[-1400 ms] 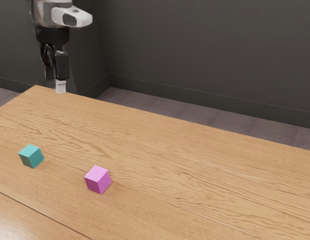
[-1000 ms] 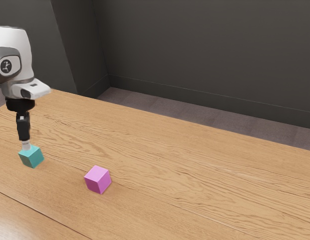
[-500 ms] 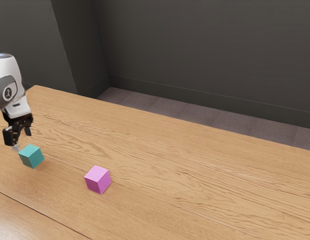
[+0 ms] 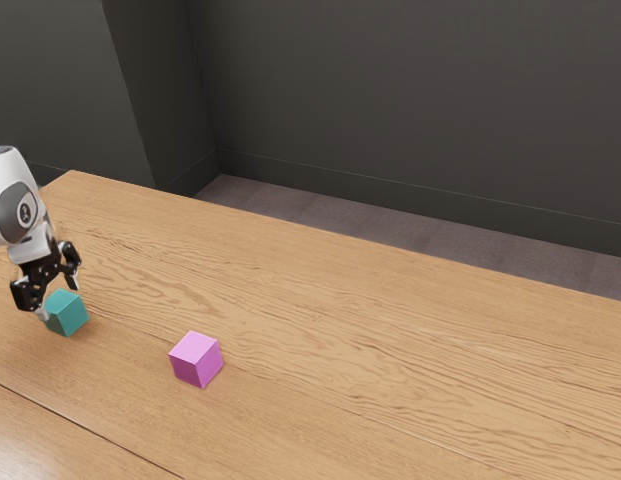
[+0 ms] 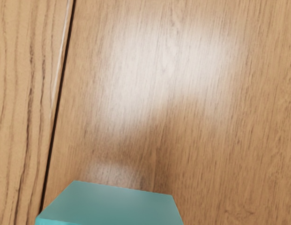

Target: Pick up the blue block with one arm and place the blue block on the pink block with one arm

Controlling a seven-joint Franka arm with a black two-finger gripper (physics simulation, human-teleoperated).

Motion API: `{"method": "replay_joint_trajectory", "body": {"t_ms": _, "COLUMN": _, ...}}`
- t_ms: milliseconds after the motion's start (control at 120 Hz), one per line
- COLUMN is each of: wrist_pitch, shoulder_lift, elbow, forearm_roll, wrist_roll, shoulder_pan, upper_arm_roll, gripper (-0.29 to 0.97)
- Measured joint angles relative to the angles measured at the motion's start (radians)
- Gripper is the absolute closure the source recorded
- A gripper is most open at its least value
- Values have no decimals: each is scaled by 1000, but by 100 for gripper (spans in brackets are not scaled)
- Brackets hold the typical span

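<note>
The blue block [image 4: 68,314], a small teal-blue cube, rests on the wooden table [image 4: 390,320] near the exterior view's left edge. My gripper [image 4: 47,298] is low over the block's upper left side, tilted, and open with its fingers spread. In the wrist view the blue block [image 5: 108,205] sits just under my hand. The pink block [image 4: 196,359] lies on the table to the right of the blue block, a little nearer the camera and well apart from it.
A seam between table planks [image 4: 80,425] runs along the front left; in the wrist view the seam [image 5: 58,108] passes close beside the blue block. Behind the table's far edge [image 4: 410,250] are a grey floor and dark walls.
My arm swung down from high at the back to the blue block, then dropped lower and tilted, with the fingers spread by the block. Both blocks stayed put.
</note>
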Motion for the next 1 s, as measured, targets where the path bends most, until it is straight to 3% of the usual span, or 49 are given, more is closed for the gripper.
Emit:
{"method": "replay_joint_trajectory", "body": {"t_ms": 717, "wrist_pitch": 120, "shoulder_lift": 118, "elbow": 23, "forearm_roll": -43, "wrist_roll": 216, "shoulder_pan": 32, "upper_arm_roll": -3, "gripper": 1}}
{"method": "replay_joint_trajectory", "body": {"t_ms": 892, "wrist_pitch": 149, "shoulder_lift": 125, "elbow": 23, "forearm_roll": -45, "wrist_roll": 240, "shoulder_pan": 34, "upper_arm_roll": -3, "gripper": 27}}
{"method": "replay_joint_trajectory", "body": {"t_ms": 1000, "wrist_pitch": 155, "shoulder_lift": 65, "elbow": 5, "forearm_roll": -49, "wrist_roll": 253, "shoulder_pan": 33, "upper_arm_roll": -7, "gripper": 33}}
